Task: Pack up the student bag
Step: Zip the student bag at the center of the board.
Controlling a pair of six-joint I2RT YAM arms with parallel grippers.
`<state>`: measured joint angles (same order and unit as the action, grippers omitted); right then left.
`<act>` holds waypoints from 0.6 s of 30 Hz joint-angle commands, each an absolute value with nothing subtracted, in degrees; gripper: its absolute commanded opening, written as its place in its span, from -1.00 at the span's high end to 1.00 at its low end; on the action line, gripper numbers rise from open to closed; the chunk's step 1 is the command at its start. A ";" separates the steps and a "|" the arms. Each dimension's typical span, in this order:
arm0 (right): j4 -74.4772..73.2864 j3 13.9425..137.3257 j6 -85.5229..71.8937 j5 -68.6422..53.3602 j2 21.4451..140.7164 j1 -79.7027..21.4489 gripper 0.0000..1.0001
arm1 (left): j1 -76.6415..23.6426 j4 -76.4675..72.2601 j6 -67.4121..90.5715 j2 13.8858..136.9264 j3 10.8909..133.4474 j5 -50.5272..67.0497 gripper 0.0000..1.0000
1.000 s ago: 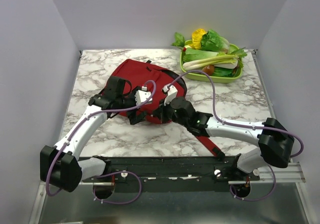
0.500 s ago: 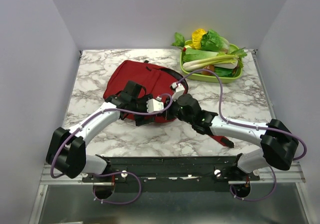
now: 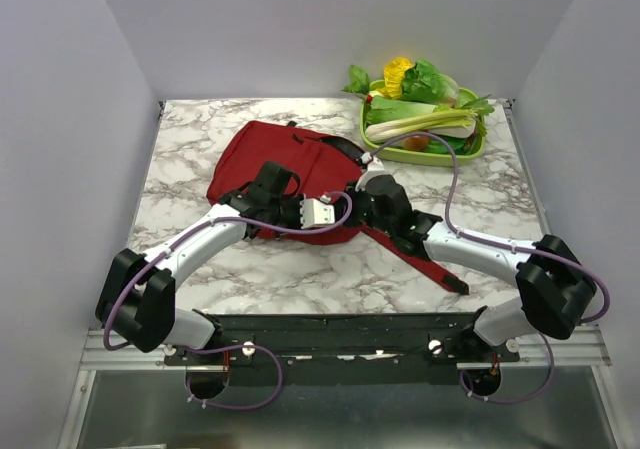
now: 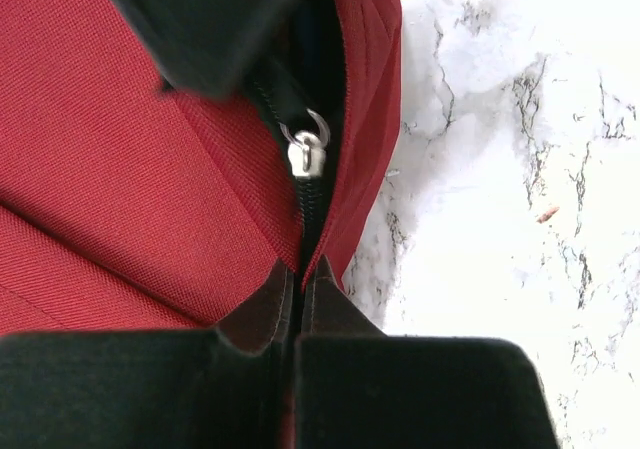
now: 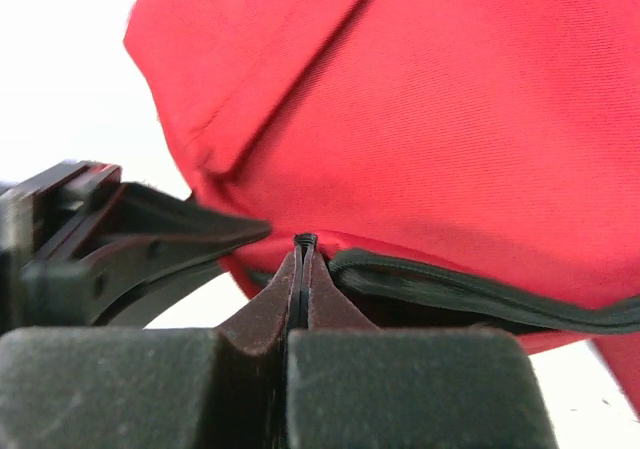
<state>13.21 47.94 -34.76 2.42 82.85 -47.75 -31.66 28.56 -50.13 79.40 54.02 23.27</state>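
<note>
The marble table (image 3: pixel 480 204) carries the student bag (image 3: pixel 275 154) lying flat near its middle. A green tray (image 3: pixel 420 156) of vegetables sits just beyond the bag's far right corner. One red strap (image 3: pixel 415 259) trails from the bag's near right corner towards the arm bases.

Over the last second both arms have moved only a little, staying close together over the bag. The right arm has travelled furthest, and the bag itself has hardly shifted.

The left gripper (image 4: pixel 297 274) has its fingers pressed together on the bag's zip line, pinching it just below the metal zip pull (image 4: pixel 307 154). The right gripper (image 5: pixel 303 249) also has its fingers pressed together, nipping the dark-edged seam of the bag beside the left one.

With both grips at the zip, this looks like the start of opening the bag. Nothing appears packed yet, and the slider has yet to be run.
</note>
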 commanded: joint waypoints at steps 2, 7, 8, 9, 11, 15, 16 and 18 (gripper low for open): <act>8.53 50.10 -36.65 1.32 85.08 -40.62 0.99 | -32.34 34.09 -50.80 77.52 54.67 23.38 1.00; 6.77 51.94 -33.14 1.32 85.34 -36.39 0.99 | -33.66 38.40 -52.90 74.71 52.21 23.21 1.00; 6.33 52.38 -32.70 1.41 85.25 -35.26 0.99 | -34.01 39.02 -53.35 73.66 51.69 22.68 1.00; 6.07 52.73 -31.22 1.32 85.25 -34.81 0.99 | -34.45 40.76 -53.87 73.04 50.98 22.24 1.00; 5.19 54.22 -29.80 1.84 85.78 -33.67 0.99 | -34.72 42.36 -55.80 71.03 50.36 21.89 1.00; 3.78 56.51 -24.80 4.13 87.01 -32.70 0.99 | -34.80 49.28 -59.41 67.59 48.87 20.57 1.00; 3.78 56.95 -24.00 4.39 87.19 -32.70 0.99 | -34.80 50.44 -60.20 66.80 48.52 20.13 1.00; 3.43 58.09 -21.81 5.01 87.80 -32.70 0.99 | -34.80 53.07 -61.96 63.99 46.42 19.16 1.00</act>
